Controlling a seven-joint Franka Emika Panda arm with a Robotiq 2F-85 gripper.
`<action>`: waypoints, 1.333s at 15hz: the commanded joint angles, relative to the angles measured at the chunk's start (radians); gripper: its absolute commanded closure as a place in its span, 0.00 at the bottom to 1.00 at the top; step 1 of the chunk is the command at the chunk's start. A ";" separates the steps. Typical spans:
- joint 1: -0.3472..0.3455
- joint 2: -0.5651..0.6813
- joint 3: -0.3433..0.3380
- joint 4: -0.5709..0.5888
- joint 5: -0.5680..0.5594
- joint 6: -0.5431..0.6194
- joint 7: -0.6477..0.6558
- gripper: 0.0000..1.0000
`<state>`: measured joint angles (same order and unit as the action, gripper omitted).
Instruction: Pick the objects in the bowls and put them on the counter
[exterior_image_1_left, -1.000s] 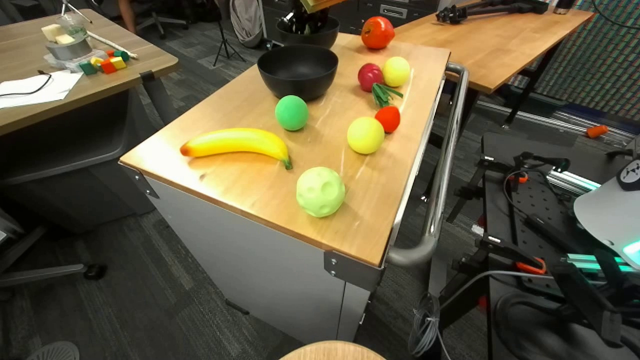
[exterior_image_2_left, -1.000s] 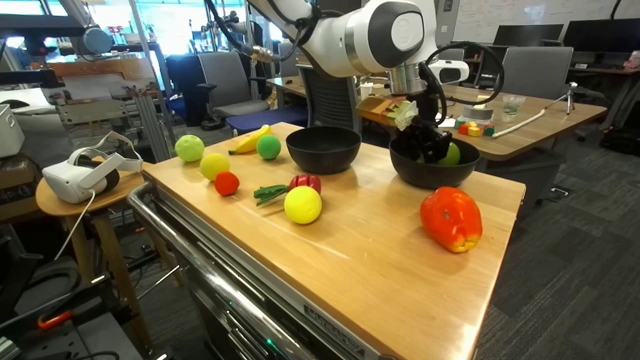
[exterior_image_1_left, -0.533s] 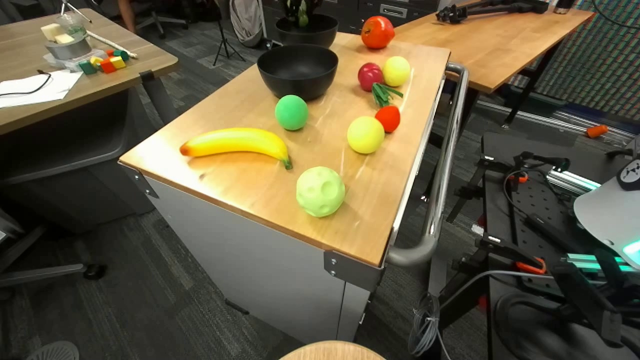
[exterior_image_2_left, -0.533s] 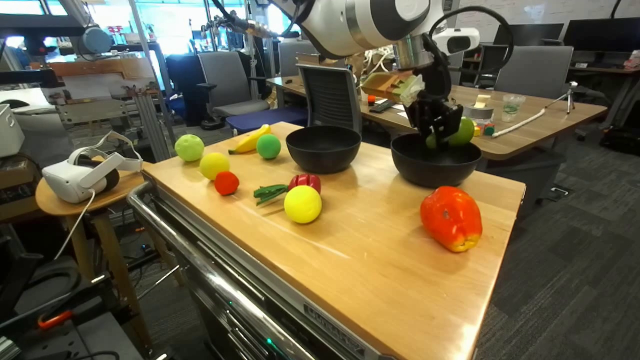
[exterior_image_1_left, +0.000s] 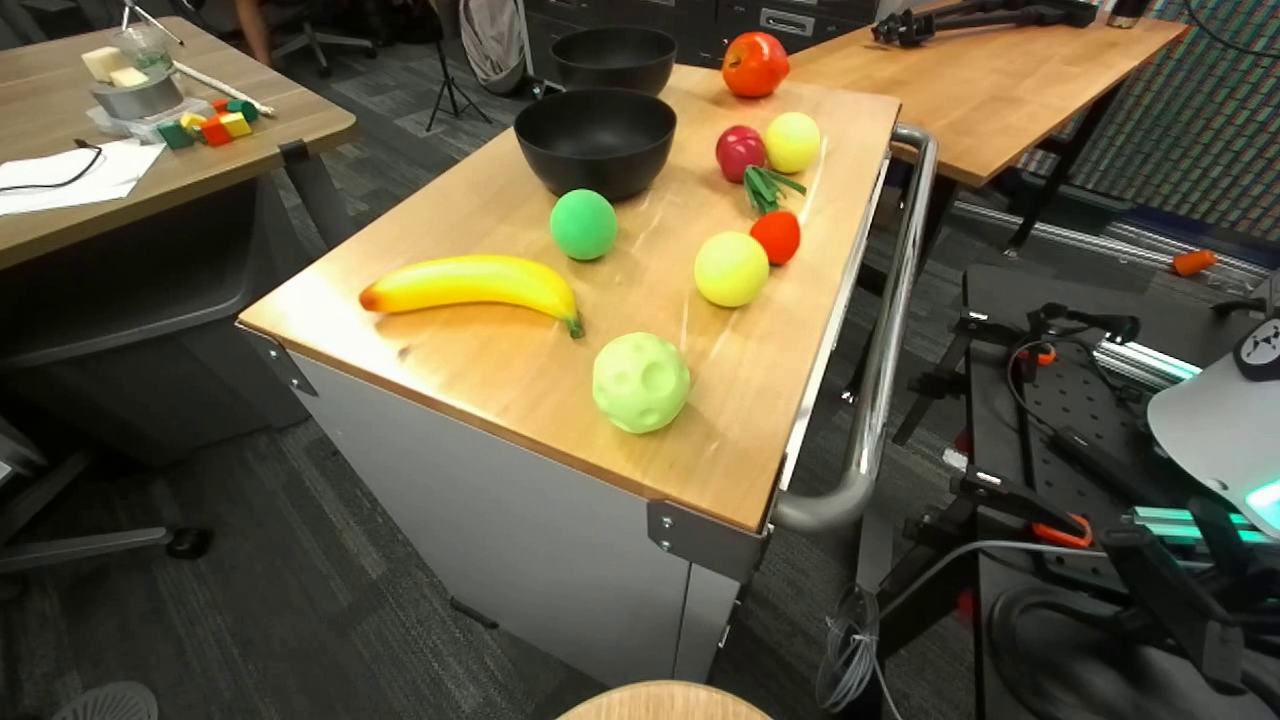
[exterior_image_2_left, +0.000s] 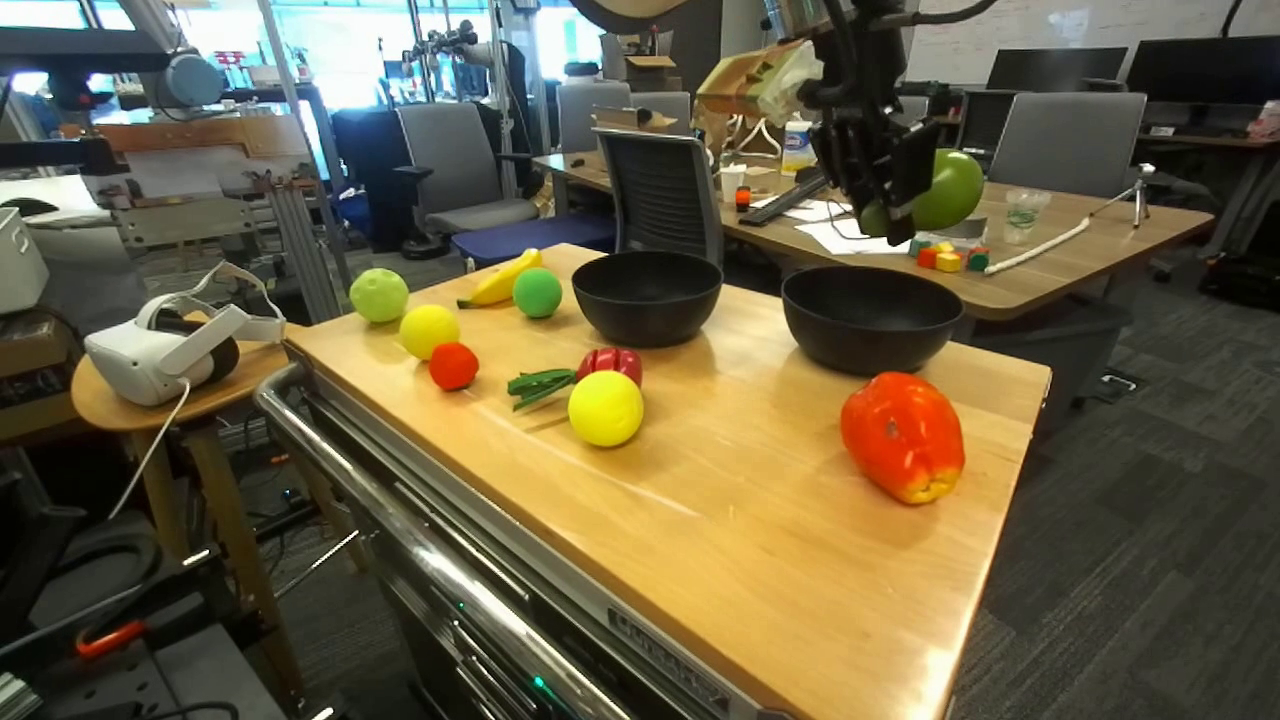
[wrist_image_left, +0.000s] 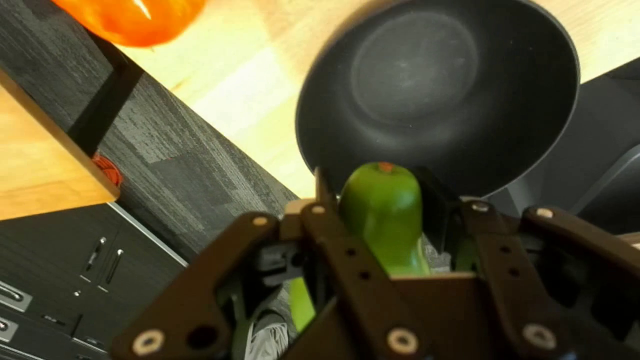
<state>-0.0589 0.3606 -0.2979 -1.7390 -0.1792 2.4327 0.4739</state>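
A green pear-like fruit (wrist_image_left: 382, 210) sits between the two fingers of my gripper (wrist_image_left: 377, 187). In an exterior view the gripper (exterior_image_2_left: 900, 195) holds the fruit (exterior_image_2_left: 950, 190) in the air above a black bowl (exterior_image_2_left: 870, 335). The wrist view looks into this bowl (wrist_image_left: 415, 65), and nothing shows on its bottom. A second black bowl (exterior_image_2_left: 645, 310) stands beside it; no object shows above its rim. Both bowls also show in an exterior view, the second bowl (exterior_image_1_left: 597, 165) in front. They stand on the wooden counter (exterior_image_2_left: 720, 560). The gripper is outside that view.
A large orange-red fruit (exterior_image_2_left: 905, 440) lies near the bowl under the gripper. A yellow ball (exterior_image_2_left: 605, 410), a red vegetable with green stalks (exterior_image_2_left: 540, 388), a small red ball (exterior_image_2_left: 453, 367), another yellow ball (exterior_image_2_left: 430, 332), a light green ball (exterior_image_2_left: 379, 296), a green ball (exterior_image_2_left: 537, 293) and a banana (exterior_image_2_left: 505, 280) lie on the counter.
My gripper has risen out of the bowl with the green fruit, now well above the rim. It has left the exterior view that showed it over the far bowl. The counter objects have not moved.
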 joint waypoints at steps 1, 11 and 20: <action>0.018 -0.185 -0.016 -0.249 -0.065 0.057 0.092 0.84; -0.101 -0.518 0.039 -0.724 -0.285 0.155 0.059 0.84; -0.136 -0.494 0.070 -0.866 -0.128 0.267 -0.257 0.84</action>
<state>-0.1602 -0.1375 -0.2473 -2.5704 -0.3289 2.6599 0.3061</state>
